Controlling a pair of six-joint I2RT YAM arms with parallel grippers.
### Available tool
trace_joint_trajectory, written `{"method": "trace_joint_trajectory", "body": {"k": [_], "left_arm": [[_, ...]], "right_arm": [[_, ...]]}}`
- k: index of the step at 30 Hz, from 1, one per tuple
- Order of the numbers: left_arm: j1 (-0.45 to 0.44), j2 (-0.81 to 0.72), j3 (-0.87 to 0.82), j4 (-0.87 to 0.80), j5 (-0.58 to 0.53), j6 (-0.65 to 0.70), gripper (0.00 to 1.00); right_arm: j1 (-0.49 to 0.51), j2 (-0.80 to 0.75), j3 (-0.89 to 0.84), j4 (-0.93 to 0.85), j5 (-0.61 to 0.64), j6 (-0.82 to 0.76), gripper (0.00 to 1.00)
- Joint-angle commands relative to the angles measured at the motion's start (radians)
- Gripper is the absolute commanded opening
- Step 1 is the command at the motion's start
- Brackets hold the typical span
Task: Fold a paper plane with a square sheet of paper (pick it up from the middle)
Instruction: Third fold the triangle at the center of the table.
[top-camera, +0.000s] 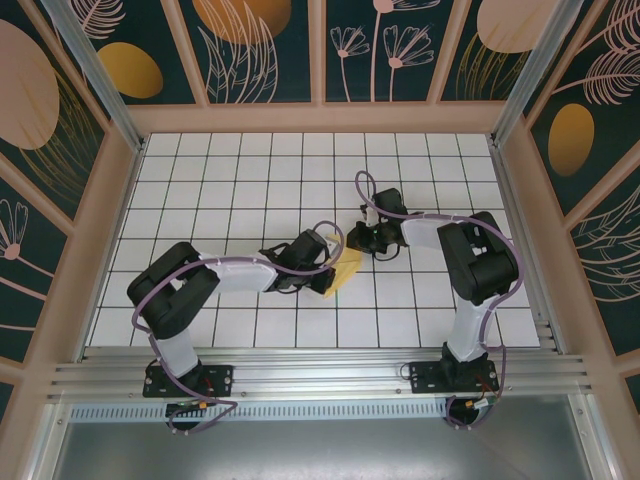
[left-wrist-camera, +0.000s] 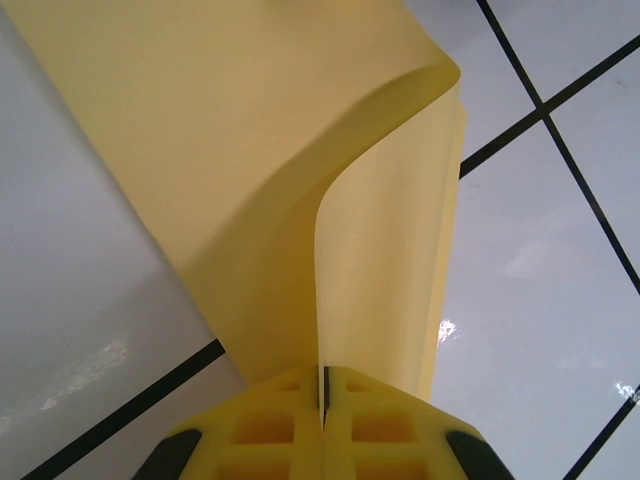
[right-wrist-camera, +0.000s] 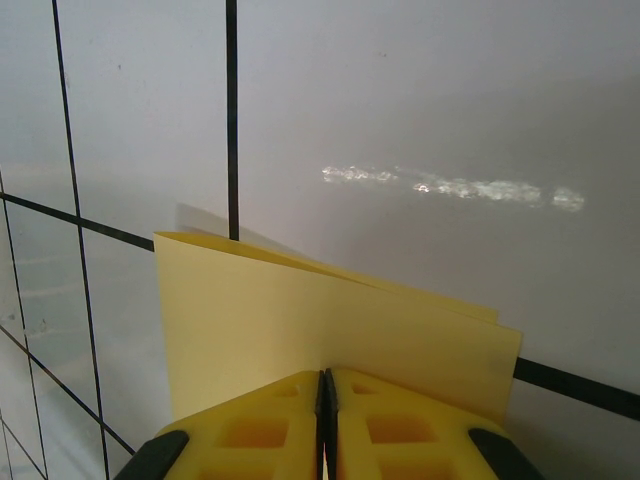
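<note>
The yellow square sheet of paper (top-camera: 347, 270) is folded over on itself near the middle of the table. My left gripper (top-camera: 327, 266) is shut on it. In the left wrist view the sheet (left-wrist-camera: 290, 190) runs edge-on into the slit of the gripper (left-wrist-camera: 325, 385) and curls over at the top. My right gripper (top-camera: 363, 240) is at the sheet's far corner. In the right wrist view its fingers (right-wrist-camera: 325, 378) are shut together, with the doubled sheet (right-wrist-camera: 300, 320) standing broadside just beyond the tips and nothing visible between the pads.
The white gridded tabletop (top-camera: 240, 180) is walled by patterned panels on three sides. Both arms reach inward and meet near the centre, with purple cables looping over them. An aluminium rail (top-camera: 320, 375) runs along the near edge.
</note>
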Motion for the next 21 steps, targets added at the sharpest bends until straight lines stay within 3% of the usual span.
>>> {"method": "trace_joint_trajectory", "body": {"k": [1,15,21], "left_arm": [[0.005,0.012,0.001,0.015,0.035,-0.017,0.07],[0.005,0.043,-0.002,0.035,0.094,-0.021,0.12],[0.004,0.059,-0.001,0.015,0.064,-0.024,0.12]], "right_arm": [[0.008,0.017,-0.020,-0.073,0.088,-0.016,0.13],[0.011,0.020,-0.025,-0.075,0.094,-0.009,0.13],[0.012,0.020,-0.027,-0.076,0.095,-0.009,0.13]]}}
